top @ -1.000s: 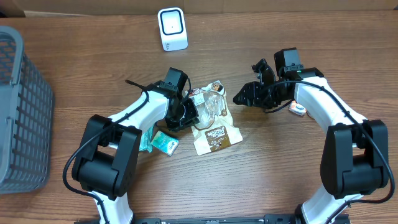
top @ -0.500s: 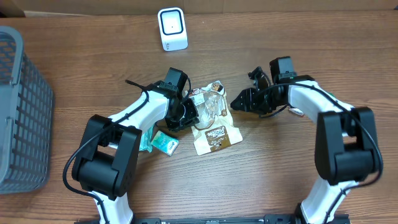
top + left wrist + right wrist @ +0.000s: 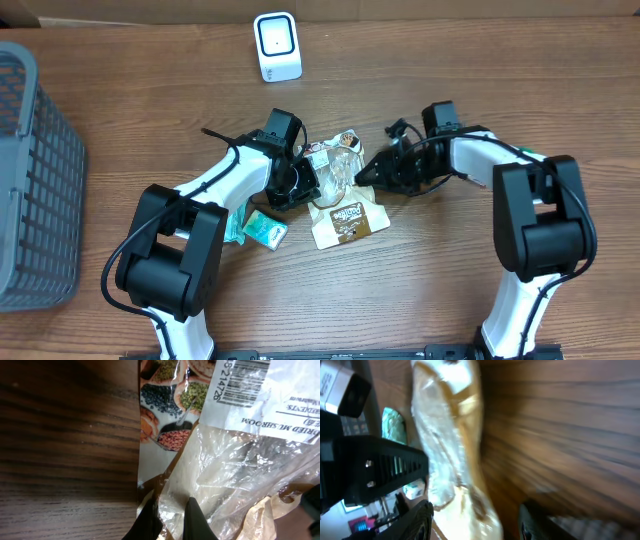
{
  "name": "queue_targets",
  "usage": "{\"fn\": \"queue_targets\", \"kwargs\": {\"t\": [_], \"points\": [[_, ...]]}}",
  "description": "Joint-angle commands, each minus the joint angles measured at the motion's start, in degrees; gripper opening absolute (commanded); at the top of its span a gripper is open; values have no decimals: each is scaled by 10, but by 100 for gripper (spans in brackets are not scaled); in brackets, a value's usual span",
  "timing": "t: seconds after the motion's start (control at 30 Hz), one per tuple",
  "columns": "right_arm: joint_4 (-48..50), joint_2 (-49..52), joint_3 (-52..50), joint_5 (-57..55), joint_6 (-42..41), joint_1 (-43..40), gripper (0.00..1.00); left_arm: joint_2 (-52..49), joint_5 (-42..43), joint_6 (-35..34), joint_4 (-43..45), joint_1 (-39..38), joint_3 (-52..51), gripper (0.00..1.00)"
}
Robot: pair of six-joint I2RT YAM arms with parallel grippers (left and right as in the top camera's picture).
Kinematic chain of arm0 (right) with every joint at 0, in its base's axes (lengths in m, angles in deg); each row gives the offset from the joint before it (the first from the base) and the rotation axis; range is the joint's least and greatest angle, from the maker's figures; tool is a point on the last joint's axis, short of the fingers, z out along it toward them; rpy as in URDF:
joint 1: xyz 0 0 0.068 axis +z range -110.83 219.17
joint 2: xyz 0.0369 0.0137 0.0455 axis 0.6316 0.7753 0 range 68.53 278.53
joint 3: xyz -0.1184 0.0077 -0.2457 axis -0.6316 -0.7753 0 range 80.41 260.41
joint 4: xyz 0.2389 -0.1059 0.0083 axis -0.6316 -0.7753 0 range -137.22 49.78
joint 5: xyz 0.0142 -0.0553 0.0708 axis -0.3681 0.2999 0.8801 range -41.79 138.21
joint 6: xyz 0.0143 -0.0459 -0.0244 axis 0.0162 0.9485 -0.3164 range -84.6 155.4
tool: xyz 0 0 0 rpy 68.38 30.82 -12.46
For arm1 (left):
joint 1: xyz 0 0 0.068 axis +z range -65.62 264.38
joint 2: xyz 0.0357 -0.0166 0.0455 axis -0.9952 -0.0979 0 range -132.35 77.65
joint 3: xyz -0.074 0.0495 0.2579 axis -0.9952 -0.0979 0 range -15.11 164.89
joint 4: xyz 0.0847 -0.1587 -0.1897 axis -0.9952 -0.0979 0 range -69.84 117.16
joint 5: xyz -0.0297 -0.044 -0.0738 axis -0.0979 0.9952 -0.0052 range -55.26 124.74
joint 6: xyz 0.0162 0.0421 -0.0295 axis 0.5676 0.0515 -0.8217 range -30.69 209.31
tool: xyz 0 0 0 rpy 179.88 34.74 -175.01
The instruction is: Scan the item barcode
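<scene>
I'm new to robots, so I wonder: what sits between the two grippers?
The bag, as the overhead view shows: the left gripper pinches one edge, and the right gripper stands open at the other.

1. On the white label (image 3: 260, 405) of the pouch (image 3: 165, 420) I read "DRIED MUSHROOM", upside down in my left wrist feed.
2. Beside the barcode (image 3: 247, 370) on that label I made out digits ending "214726".

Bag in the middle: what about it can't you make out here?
- Barcode: left wrist view, cut off by the top edge.
- Bag print: overhead, too small to read; left gripper covers its left edge.
- Bag's surface: right wrist view, blurred.
</scene>
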Motion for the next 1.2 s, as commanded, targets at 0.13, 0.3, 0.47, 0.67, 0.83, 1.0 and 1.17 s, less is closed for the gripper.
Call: {"fn": "queue_targets", "kwargs": {"t": [0.13,0.3,0.47,0.67,0.83,1.0,1.17], "points": [[37,17,-5,-2,-57,75,53,-12,-2,-5,2,-1,-2,4],[57,17,-5,-4,-95,97,43,-12,-2,-5,1,-1,-2,4],[59,17,-5,-2,-104,93,16,-12,-2,-5,2,-1,-2,4],[54,17,-5,-2,-104,73,4,-11,-2,-1,3,0,-1,4],[40,15,-5,1,-90,48,4,6,-3,75,-7,4,27,4],[34,-11,-5,36,-36,33,4,49,-14,147,-87,31,98,4],[17,-62,-5,37,1,31,4,102,-20,228,-194,76,200,4]]}}
